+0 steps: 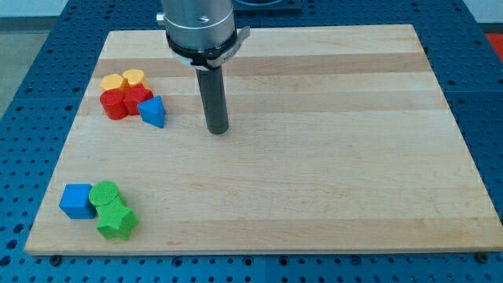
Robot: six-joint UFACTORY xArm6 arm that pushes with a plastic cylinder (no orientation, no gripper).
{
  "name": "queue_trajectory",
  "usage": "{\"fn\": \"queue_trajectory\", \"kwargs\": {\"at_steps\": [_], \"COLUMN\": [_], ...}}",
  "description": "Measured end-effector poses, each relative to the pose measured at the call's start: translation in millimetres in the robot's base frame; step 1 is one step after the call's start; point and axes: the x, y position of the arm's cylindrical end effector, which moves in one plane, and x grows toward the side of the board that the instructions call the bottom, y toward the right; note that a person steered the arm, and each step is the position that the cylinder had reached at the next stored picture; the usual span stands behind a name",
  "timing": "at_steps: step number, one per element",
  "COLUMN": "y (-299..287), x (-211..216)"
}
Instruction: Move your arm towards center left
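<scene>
My tip [218,130], a bare dark rod end effector holding nothing, rests on the pale wooden surface [330,157]. Centre left lies toward the view's left and slightly below it, probably just beneath the blue triangular block [153,112].

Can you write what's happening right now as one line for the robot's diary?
my tip: right of blue triangle, apart | red blocks, yellow blocks: upper left | blue cube, green blocks: lower left
</scene>
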Motion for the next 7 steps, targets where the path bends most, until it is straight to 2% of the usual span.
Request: {"fn": "queue_trajectory", "kwargs": {"at_steps": [3,4,5,7], "y": [0.0,0.0,0.0,-100.0], "x": [2.9,76.9,80.6,70.8]}}
